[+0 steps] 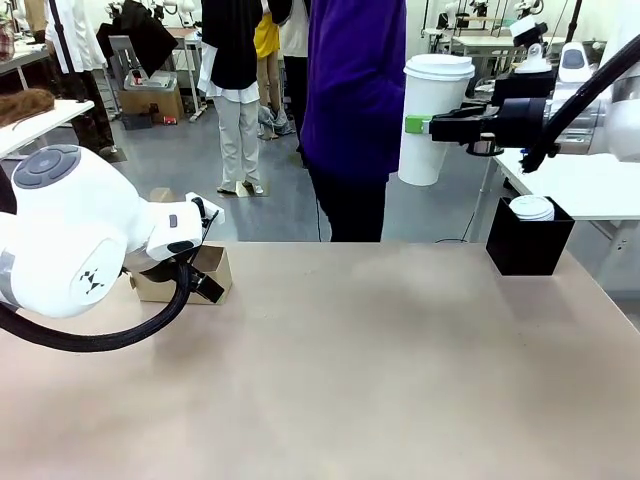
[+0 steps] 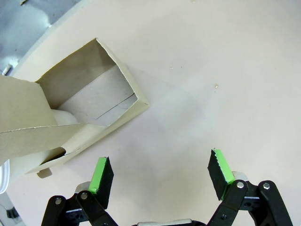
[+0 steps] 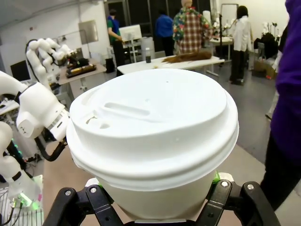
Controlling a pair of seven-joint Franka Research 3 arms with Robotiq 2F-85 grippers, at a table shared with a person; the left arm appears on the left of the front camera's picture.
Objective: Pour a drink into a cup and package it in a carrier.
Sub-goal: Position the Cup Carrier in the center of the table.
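My right gripper (image 1: 425, 125) is shut on the tall white cup (image 1: 437, 120), holding it upright high above the table's far right side. The cup (image 3: 155, 136) wears a white plastic lid, so the drink is hidden. The right gripper's green pads (image 3: 216, 178) press on the cup's sides. The brown cardboard carrier (image 1: 205, 272) stands at the far left of the table. My left gripper (image 2: 160, 172) hangs open just beside the carrier (image 2: 94, 94), with nothing between its fingers. Something white shows through the carrier's lower opening.
A black square box (image 1: 528, 240) with white lids stands at the table's far right edge. A person in a purple top (image 1: 355, 100) stands across the table. The tan table (image 1: 350, 350) stretches bare between carrier and box.
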